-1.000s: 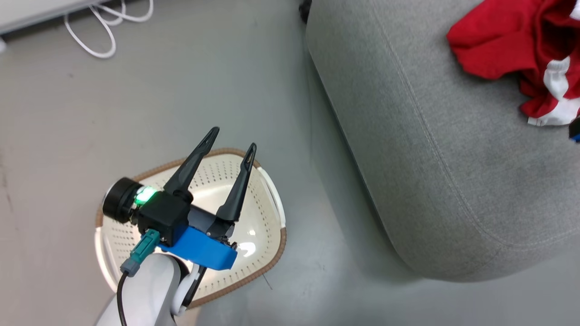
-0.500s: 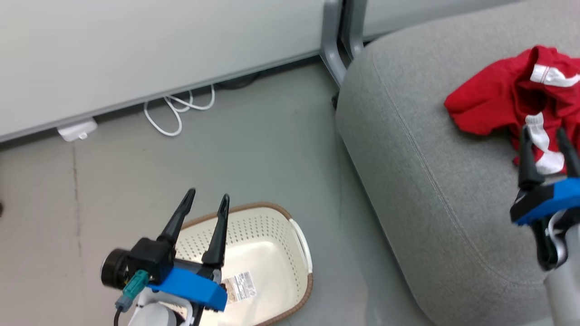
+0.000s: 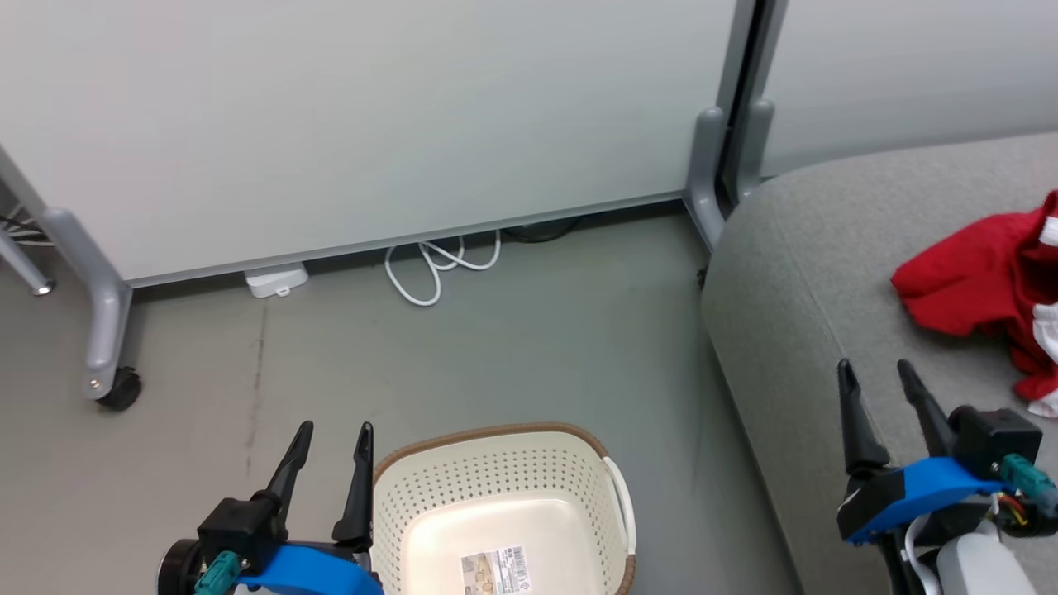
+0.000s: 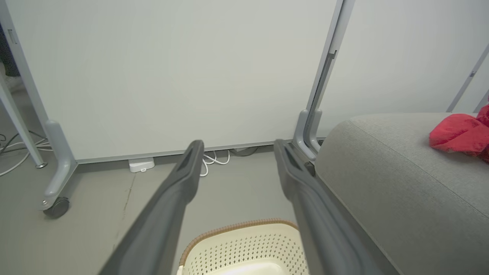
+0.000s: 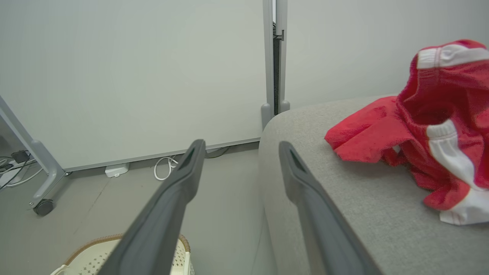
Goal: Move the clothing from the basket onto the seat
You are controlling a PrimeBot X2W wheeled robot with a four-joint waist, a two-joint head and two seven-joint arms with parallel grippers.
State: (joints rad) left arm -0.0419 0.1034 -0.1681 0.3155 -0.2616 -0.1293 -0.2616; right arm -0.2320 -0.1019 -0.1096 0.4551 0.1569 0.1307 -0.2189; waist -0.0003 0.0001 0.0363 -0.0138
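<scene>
The red clothing (image 3: 992, 285) with white trim lies crumpled on the grey seat (image 3: 826, 273) at the right; it also shows as clothing (image 5: 424, 126) on the seat (image 5: 344, 206) and clothing (image 4: 460, 133) on the seat (image 4: 401, 179). The cream basket (image 3: 504, 487) with a brown rim stands on the floor at the bottom centre, with just a label on its bottom. My left gripper (image 3: 335, 432) is open beside the basket's left rim. My right gripper (image 3: 876, 369) is open over the seat's front edge, short of the clothing. Both hold nothing.
A pale partition wall (image 3: 372, 124) with a grey post (image 3: 727, 149) runs across the back. A white cable (image 3: 442, 264) and a small white box (image 3: 277, 279) lie at its foot. A castor leg (image 3: 103, 330) stands at the left. Grey floor (image 3: 496, 347) separates basket and seat.
The head camera has tilted up, so the wall has come into view and basket and seat sit lower. Both grippers now rest low at the bottom corners, open as before.
</scene>
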